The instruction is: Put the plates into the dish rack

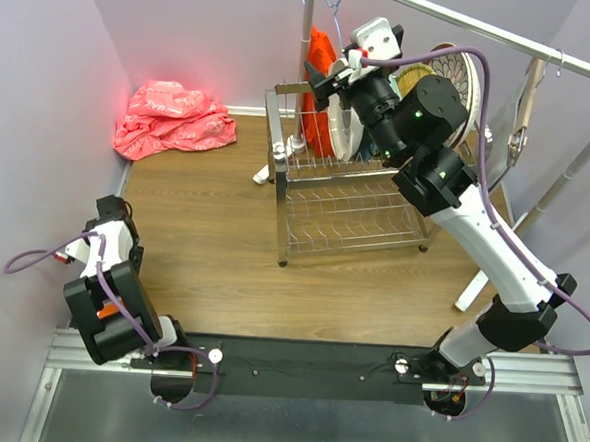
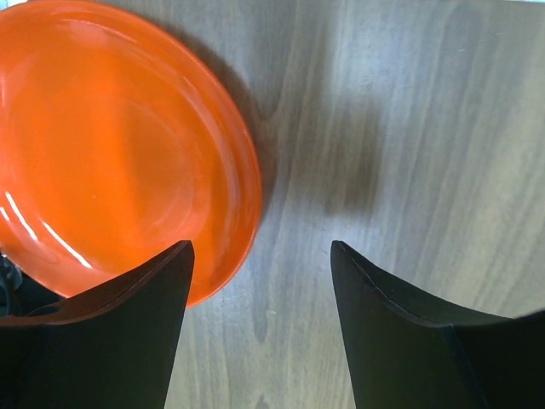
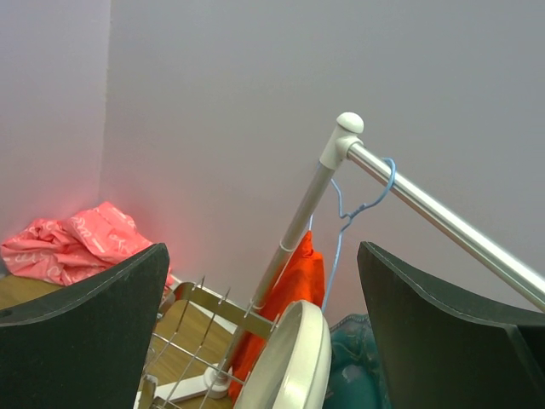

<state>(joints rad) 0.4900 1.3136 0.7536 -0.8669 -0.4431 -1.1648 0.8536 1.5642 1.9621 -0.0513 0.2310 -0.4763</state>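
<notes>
While the wooden desk [image 1: 204, 235] is carrying everything, the dish rack [image 1: 350, 219] is standing toward its far right corner, with several plates already sitting upright in its upper tier. A crumpled pink cloth [image 1: 171, 118] is lying in the far left corner.

The right gripper [image 1: 326, 81] is hovering above the rack's left end with its jaws spread wide and nothing between them. A white plate [image 3: 294, 358] is standing on edge just below it.

At the near left corner of the desk, the left gripper [image 2: 261, 247] is pointing down, its jaws also standing well apart and gripping nothing. Bare wood and an orange rim are showing between them. An orange plate [image 2: 111, 145] is lying flat partly under the gap, its rim passing under one finger in the wrist view.

That plate is looking glossy and rigid, so it is probably going to be slippery and unforgiving if dropped. Lying flat, it is offering only its thin raised rim. The sensible hold is likely across that near rim, one finger inside and one outside.
</notes>
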